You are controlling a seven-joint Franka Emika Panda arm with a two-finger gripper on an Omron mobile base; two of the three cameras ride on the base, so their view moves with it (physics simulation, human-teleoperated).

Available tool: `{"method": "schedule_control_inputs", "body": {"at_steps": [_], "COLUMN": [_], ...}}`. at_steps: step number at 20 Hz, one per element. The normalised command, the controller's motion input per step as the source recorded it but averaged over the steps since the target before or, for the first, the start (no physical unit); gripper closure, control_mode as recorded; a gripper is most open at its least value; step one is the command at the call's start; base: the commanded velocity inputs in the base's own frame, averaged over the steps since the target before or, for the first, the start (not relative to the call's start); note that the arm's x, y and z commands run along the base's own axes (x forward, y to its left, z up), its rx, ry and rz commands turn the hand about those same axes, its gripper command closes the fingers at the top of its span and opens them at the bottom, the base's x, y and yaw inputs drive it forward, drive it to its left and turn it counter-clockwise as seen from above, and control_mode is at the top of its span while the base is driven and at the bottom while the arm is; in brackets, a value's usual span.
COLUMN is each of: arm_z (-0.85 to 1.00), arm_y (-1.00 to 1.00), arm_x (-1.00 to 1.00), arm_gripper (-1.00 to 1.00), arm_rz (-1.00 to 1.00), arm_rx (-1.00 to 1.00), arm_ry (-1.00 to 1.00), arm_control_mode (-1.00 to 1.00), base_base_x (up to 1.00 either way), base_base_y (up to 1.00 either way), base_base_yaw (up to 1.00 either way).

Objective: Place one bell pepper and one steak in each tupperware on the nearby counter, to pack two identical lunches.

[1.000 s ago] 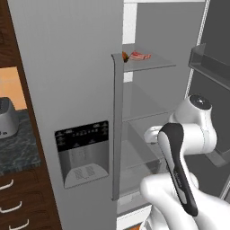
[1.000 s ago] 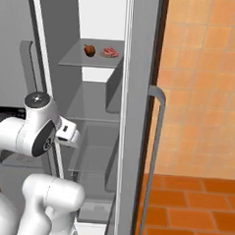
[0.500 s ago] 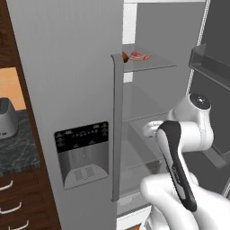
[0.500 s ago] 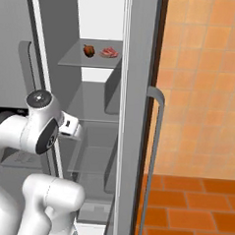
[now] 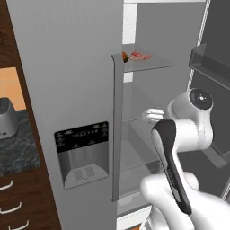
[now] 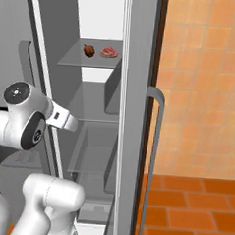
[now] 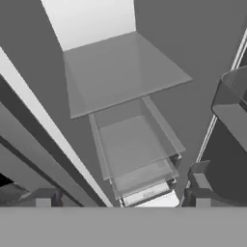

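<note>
Open fridge [image 6: 90, 113], bell pepper [image 6: 88, 50] beside steak [image 6: 109, 52] on upper shelf [image 6: 73, 60], gripper [image 7: 120, 198] fingers spread, empty

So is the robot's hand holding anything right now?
No, nothing. The gripper is open and empty in front of the fridge, facing a bare shelf. The bell pepper and steak sit on a higher shelf.

Arm folded, elbow raised, forearm reaching forward; pincer [image 7: 120, 198] spread wide, empty, tilted downward.
</note>
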Motion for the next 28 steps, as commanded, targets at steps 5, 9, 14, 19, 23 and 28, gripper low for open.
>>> {"method": "schedule_control_inputs", "body": {"at_steps": [5,9,14,19,23,28], "arm_z": [0.38,0.45,0.55,0.47,0.26,0.40], "arm_y": [-0.06,-0.21,-0.10,0.00,0.00,-0.03], "arm_x": [-0.41,-0.11,0.01,0.08,0.08,0.30], "arm_gripper": [-1.00,-1.00,-1.00,-1.00,-1.00,-1.00], "arm_rz": [-0.34,-0.17,-0.06,-0.01,0.00,-0.03], "arm_rx": [0.25,0.27,0.19,0.15,0.03,0.00], "arm_ry": [-0.11,-0.03,0.00,0.00,0.02,0.08], "arm_control_mode": [-1.00,-1.00,-1.00,-1.00,-1.00,-1.00], "base_base_x": [0.00,0.00,0.00,0.00,0.00,0.00], "base_base_y": [0.00,0.00,0.00,0.00,0.00,0.00], "base_base_yaw": [0.00,0.00,0.00,0.00,0.00,0.00]}}
